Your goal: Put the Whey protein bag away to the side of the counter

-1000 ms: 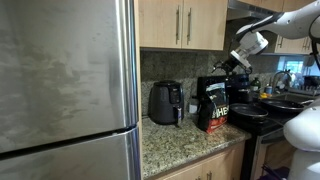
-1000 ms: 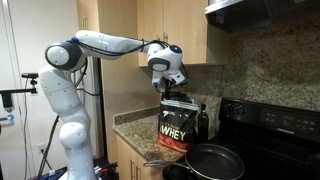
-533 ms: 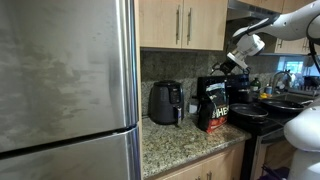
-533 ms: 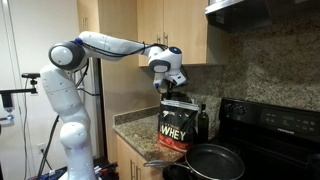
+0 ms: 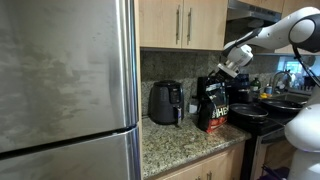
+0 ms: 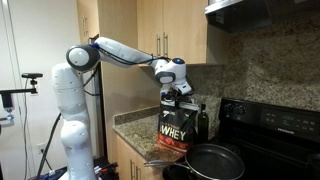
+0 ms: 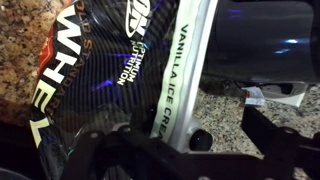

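The Whey protein bag point(image 5: 213, 108) is a tall black pouch with a red and gold label. It stands upright on the granite counter point(image 5: 172, 142), near the stove, in both exterior views point(image 6: 174, 130). My gripper point(image 5: 220, 73) is right over the bag's top edge, also seen in an exterior view point(image 6: 177, 95). In the wrist view the bag point(image 7: 105, 60) fills the left. Its pale "vanilla ice cream" side strip runs between my open jaws point(image 7: 185, 128). The jaws straddle the bag's top with gaps on both sides. Bare counter point(image 7: 225, 112) shows beside it.
A black air fryer point(image 5: 165, 102) stands left of the bag, and a steel fridge point(image 5: 65, 90) beyond it. A black stove with a frying pan point(image 6: 214, 160) is on the bag's other side. A dark bottle point(image 6: 202, 121) stands behind the bag. Wood cabinets point(image 5: 180, 22) hang overhead.
The arm has come down and forward. The gripper has dropped from above the bag to its top edge. The bag has not moved.
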`<state>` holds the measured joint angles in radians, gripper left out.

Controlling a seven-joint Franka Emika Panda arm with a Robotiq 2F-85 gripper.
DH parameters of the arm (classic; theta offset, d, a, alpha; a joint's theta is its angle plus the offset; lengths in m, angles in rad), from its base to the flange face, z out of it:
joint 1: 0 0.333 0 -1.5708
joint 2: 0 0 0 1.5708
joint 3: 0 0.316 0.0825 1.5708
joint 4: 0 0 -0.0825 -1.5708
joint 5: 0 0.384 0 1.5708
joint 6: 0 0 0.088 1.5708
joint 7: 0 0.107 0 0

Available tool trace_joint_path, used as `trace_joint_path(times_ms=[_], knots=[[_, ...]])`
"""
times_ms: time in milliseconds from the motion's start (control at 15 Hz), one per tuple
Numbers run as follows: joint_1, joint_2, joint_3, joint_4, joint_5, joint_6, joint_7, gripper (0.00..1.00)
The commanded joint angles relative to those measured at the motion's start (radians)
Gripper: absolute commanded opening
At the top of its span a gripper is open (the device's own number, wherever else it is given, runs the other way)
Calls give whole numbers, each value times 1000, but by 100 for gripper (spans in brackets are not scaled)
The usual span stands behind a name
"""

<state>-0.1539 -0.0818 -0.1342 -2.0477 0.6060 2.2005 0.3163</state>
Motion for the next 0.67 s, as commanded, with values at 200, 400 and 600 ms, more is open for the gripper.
trace_joint_path(times_ms=[200,400,600], knots=[[4,7,-5,3,-77,-2,78,100],[2,42,-11,3,-52,21,62,66],[2,61,-15,-4,-30,52,47,46]])
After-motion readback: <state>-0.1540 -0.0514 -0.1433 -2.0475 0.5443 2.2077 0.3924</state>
